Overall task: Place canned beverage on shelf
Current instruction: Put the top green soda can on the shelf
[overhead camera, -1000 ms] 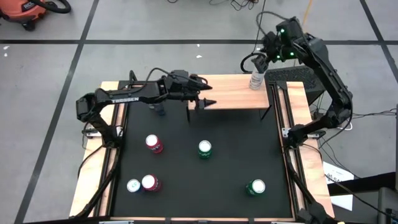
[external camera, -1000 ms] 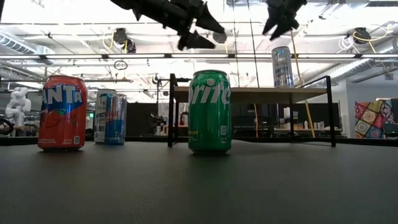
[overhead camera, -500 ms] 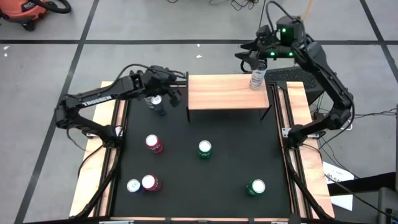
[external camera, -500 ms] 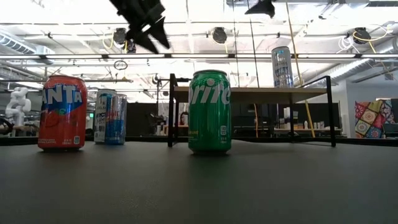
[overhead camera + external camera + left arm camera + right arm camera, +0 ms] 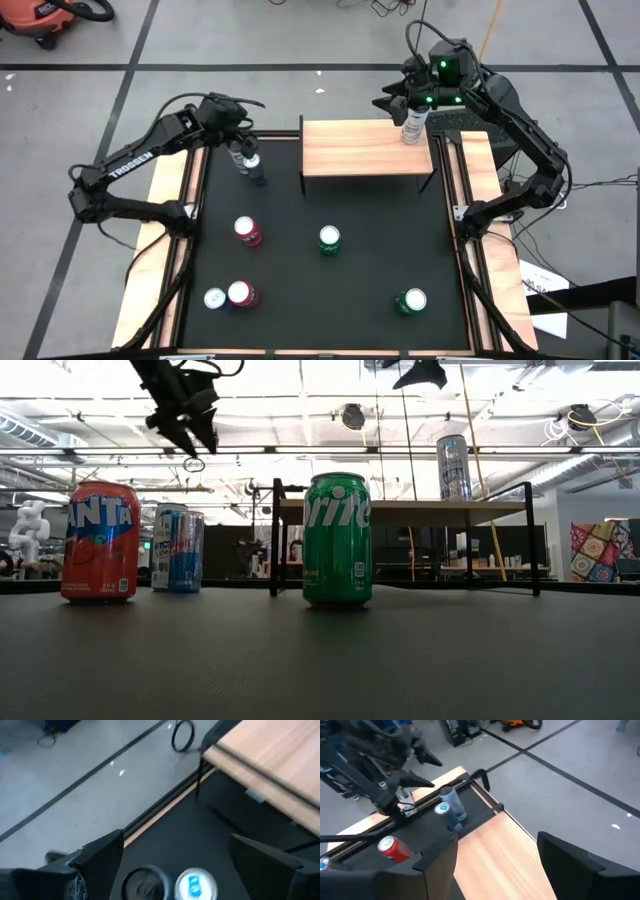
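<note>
The shelf (image 5: 365,150) stands at the table's far middle, and one slim can (image 5: 413,127) is upright on its far right corner. My right gripper (image 5: 393,100) hangs open above the shelf's far edge, just left of that can, with nothing between its fingers (image 5: 497,839). My left gripper (image 5: 240,150) is open above two slim cans (image 5: 255,172) standing left of the shelf. In the left wrist view their tops (image 5: 195,884) show below and between the open fingers (image 5: 177,837). In the low view it (image 5: 185,415) hangs well above them.
On the black mat stand a red can (image 5: 247,231), a green can (image 5: 329,238), a white can (image 5: 214,298) beside another red can (image 5: 240,293), and a green can (image 5: 412,299) at the near right. Wooden rails (image 5: 170,260) line both sides of the table.
My left gripper has swung from over the shelf's near left corner toward the table's left edge and has tipped, and it now hangs over the two slim cans. My right gripper has swung a little toward the table's left above the shelf's far edge. No can has moved.
</note>
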